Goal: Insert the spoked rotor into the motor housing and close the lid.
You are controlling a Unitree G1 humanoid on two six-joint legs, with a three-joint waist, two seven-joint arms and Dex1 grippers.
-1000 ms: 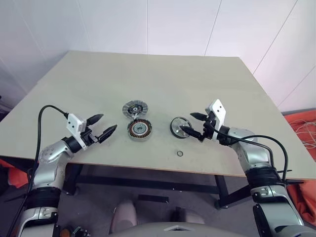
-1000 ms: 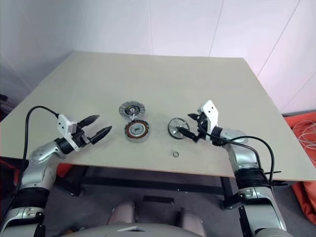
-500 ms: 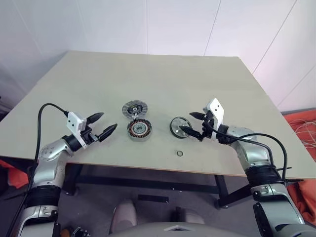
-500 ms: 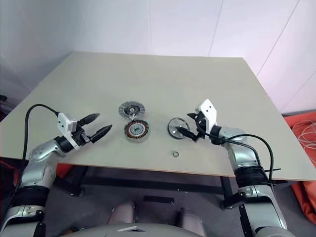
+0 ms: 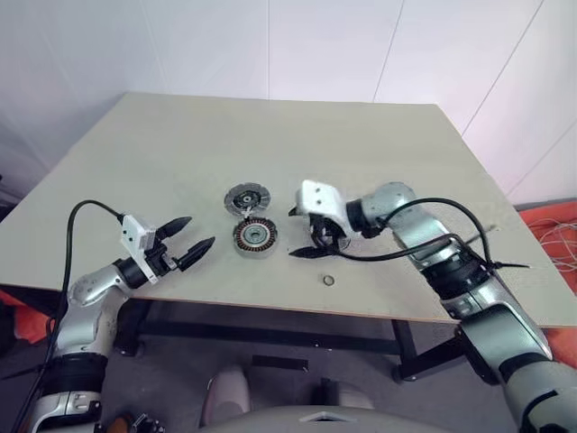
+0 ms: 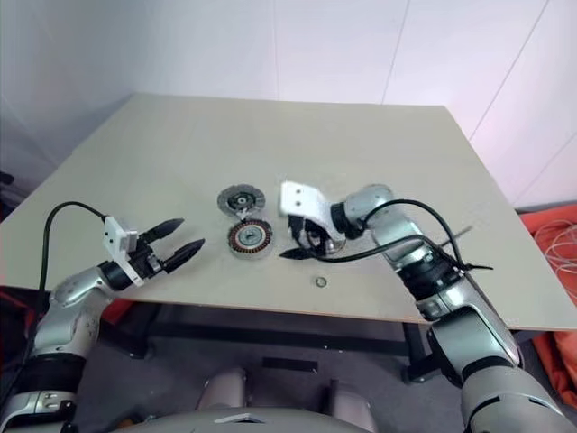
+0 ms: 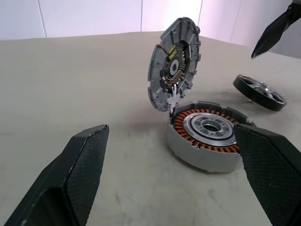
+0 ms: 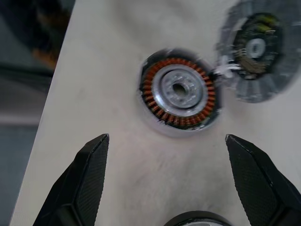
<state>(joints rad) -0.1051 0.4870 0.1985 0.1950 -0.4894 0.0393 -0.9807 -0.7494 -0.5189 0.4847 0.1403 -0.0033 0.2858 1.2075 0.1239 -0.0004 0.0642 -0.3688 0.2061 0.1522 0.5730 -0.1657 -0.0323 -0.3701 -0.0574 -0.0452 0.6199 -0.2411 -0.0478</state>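
Note:
The motor housing (image 5: 255, 236), a shallow metal cup with copper-orange windings, lies near the table's front. Its ribbed grey lid (image 5: 246, 198) stands hinged open on the far edge, seen tilted up in the left wrist view (image 7: 174, 63). The spoked rotor (image 7: 259, 92), dark-rimmed, lies flat to the right of the housing, mostly hidden under my right arm in the eye views. My right gripper (image 5: 296, 233) hovers open over the gap between rotor and housing, pointing down toward the housing (image 8: 178, 92). My left gripper (image 5: 199, 231) is open and empty, left of the housing.
A tiny loose ring (image 5: 329, 280) lies close to the table's front edge (image 5: 270, 307), in front of the rotor. The beige table (image 5: 361, 144) stretches bare behind the parts. Orange material and cables (image 5: 554, 234) lie on the floor at the right.
My right gripper has swung left from the rotor's right side to above it, rolling to face down toward the housing. The left gripper has hardly moved. The parts lie as before.

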